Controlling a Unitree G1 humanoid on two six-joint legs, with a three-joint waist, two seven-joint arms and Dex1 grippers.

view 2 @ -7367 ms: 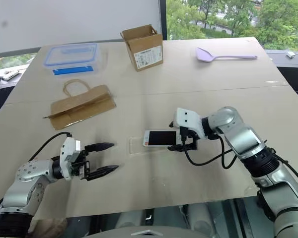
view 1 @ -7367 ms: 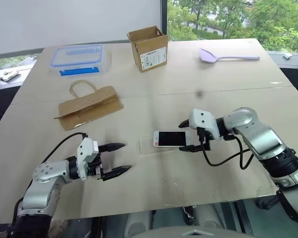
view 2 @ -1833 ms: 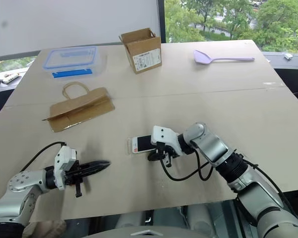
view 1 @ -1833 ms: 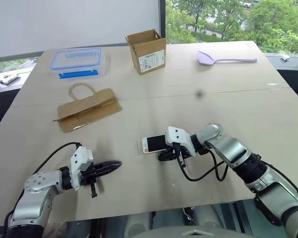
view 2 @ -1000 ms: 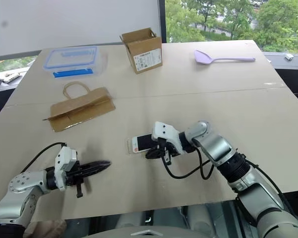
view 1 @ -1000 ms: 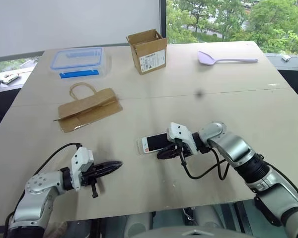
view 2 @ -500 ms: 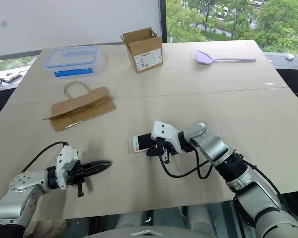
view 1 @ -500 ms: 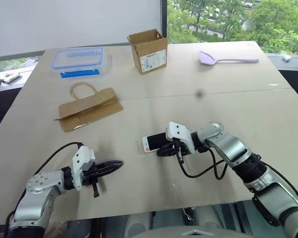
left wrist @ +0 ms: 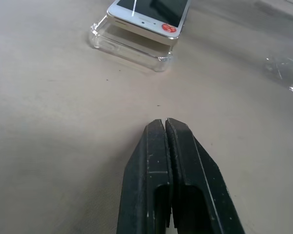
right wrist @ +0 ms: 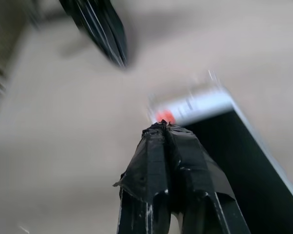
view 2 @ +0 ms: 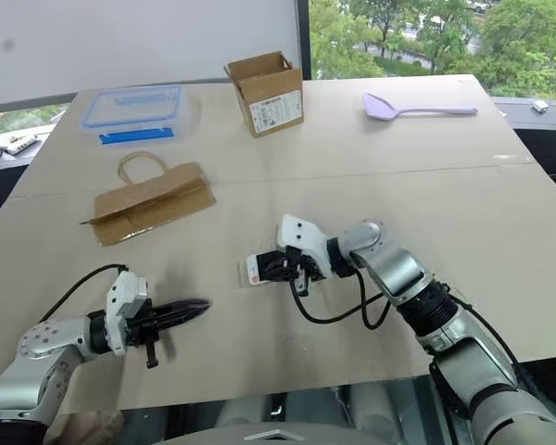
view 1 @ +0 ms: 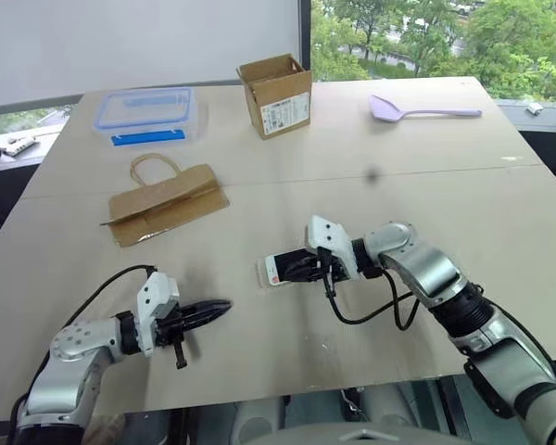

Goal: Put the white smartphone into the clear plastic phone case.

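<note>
surface (view 1: 463, 195) tan, wide | right hand (view 1: 295, 271) fingers pressed together, tips over phone screen | left hand (view 1: 218, 307) pressed together, holding nothing, at 8 o'clock of phone | phone (left wrist: 149, 14) atop clear case (left wrist: 129, 44), mid-surface, not fully seated

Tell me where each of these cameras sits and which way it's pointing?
Left and right eye views: on the head, looking forward and down over the table; both arms show.
Left wrist view: on the left arm, looking along the shut left gripper toward the white smartphone lying on the clear plastic phone case.
Right wrist view: on the right arm, looking along the shut right gripper, above the phone's screen.
Shared: every view shows the phone.
</note>
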